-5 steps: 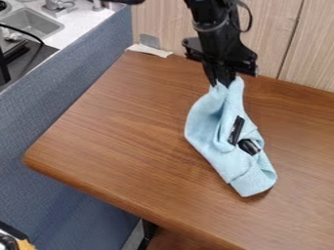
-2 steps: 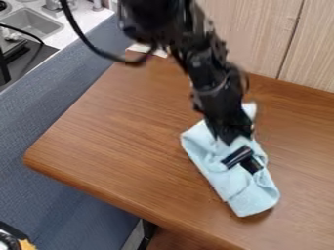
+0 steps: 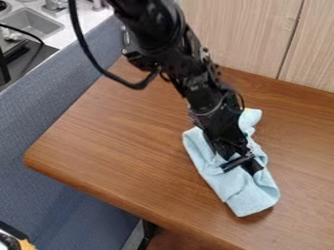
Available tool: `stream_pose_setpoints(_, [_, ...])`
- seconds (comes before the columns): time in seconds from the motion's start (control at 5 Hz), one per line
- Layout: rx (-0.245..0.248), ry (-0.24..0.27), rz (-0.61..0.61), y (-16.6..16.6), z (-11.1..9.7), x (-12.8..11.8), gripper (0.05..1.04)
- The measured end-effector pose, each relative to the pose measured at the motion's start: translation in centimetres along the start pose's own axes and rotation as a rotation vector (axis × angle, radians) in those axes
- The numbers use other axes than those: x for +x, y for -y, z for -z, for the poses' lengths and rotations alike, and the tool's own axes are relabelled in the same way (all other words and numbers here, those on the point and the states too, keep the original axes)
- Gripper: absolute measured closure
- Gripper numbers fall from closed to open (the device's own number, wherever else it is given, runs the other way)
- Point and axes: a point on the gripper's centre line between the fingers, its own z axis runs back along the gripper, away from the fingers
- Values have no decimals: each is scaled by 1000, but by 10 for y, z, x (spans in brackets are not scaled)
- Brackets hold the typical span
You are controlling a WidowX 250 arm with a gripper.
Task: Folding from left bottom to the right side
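Note:
The black gripper is low over the upper middle of the light blue cloth, hiding part of it. The rumpled cloth lies on the wooden table, running from upper left to lower right, with one corner stretching up to the right behind the gripper. Right at the gripper's lower end is a black bar on the cloth. A second dark piece lies just right of it. The gripper touches the cloth; whether it touches either piece is hidden.
The wooden table has a rounded left corner. A blue-grey partition runs along its left side, with a sink beyond. Pale wood panels stand behind the table.
The gripper has come down and forward from the cloth's raised top end to its middle. That end has dropped and leans right, and the black pieces have shifted lower with the cloth.

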Motion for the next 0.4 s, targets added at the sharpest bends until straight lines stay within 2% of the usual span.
stream_pose_setpoints(0.2, [0, -15, 8, -3, 3, -1, 989])
stream_pose_setpoints(0.4, [-3, -32, -5, -3, 2, -1, 824])
